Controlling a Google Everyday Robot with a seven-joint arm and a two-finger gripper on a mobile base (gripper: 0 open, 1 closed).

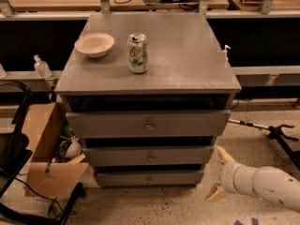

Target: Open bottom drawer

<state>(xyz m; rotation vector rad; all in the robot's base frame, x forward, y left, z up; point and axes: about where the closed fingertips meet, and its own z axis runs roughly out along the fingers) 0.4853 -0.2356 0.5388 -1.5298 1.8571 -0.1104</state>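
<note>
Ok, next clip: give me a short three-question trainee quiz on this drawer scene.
1. True or false: the gripper is gripping the knob of the bottom drawer.
2. What stands beside the bowl on the cabinet? A) a drink can B) a mug C) a sponge
3. As pictured, the open gripper sits low, to the ___ of the cabinet.
Key: 1 false, it is apart from the drawer; 2 A; 3 right.

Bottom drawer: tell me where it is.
The bottom drawer is the cabinet's lowest front, under the middle drawer; the open end effector hovers at its right.
</note>
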